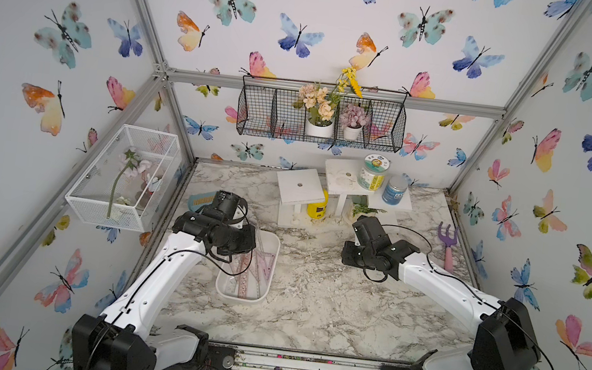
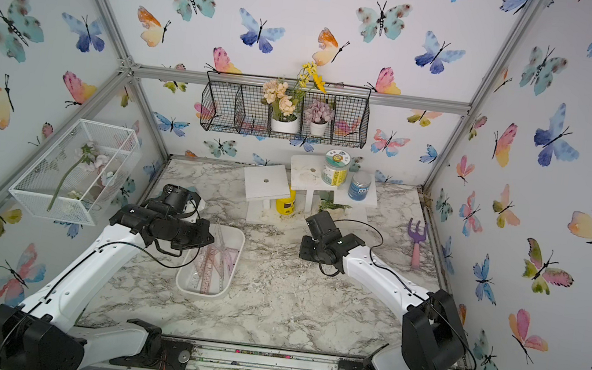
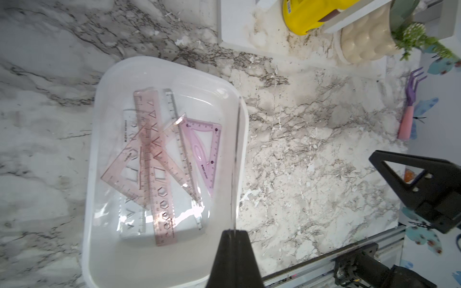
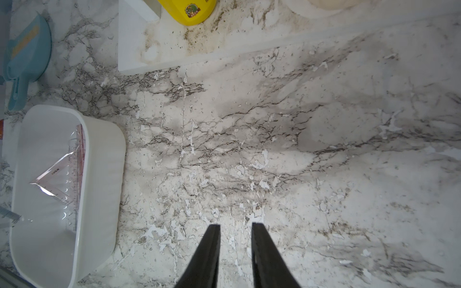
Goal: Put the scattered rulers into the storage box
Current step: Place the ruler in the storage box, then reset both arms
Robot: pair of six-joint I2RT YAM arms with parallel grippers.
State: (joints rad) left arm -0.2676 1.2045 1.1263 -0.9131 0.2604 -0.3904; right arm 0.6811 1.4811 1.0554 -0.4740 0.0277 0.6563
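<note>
Pink plastic rulers (image 3: 154, 159) lie in the storage box (image 3: 149, 261). Left jaws pinch one clear ruler (image 3: 236, 154) edge-on above its rim, probably the last; right jaws, slightly apart over bare desk (image 4: 274, 149), hold nothing.

**Pinks on white, marble beneath**

Transparent pink plastic rulers (image 3: 154, 159) carry fine dark printed marks, beside a lilac set square (image 3: 204, 149) and a clear ruler (image 3: 235, 162). The rectangular plastic storage box (image 3: 149, 261) is plain white. Grey-brown veins streak the white marble-patterned worktop (image 3: 311, 149).
</note>
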